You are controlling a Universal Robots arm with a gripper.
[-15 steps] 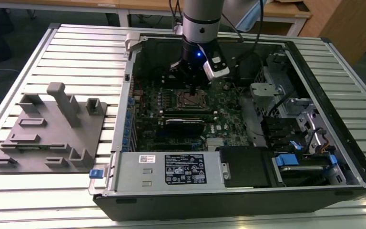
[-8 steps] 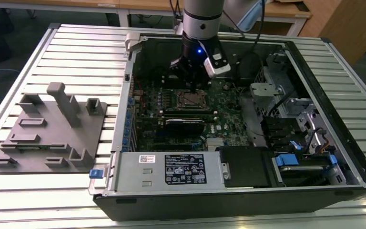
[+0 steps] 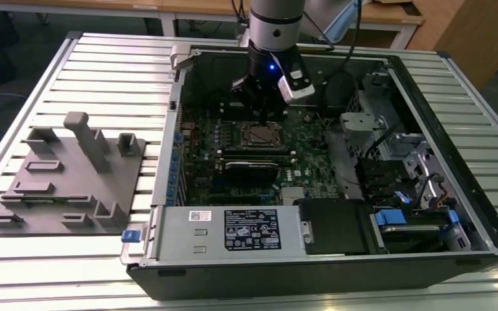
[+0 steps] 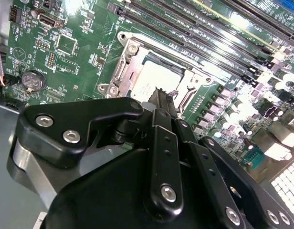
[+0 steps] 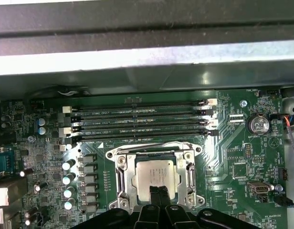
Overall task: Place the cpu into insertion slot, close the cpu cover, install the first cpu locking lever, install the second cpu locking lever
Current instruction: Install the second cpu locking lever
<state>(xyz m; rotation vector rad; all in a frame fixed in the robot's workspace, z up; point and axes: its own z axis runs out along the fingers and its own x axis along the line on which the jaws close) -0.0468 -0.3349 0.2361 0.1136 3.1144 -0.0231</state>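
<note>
The hand (image 5: 159, 192) hangs directly over the insertion slot (image 5: 154, 177) on the green motherboard (image 3: 305, 170), its fingers (image 4: 162, 102) pressed together with nothing between them and their tips at the near edge of the cpu (image 5: 154, 179). The cpu lies flat in the slot with the cpu cover (image 5: 123, 180) framing it, so the work sits straight below the hand, not off to a side. The hand's own body hides the near part of the socket in both wrist views, and whether the tips touch the chip cannot be told; the locking levers are hard to make out.
</note>
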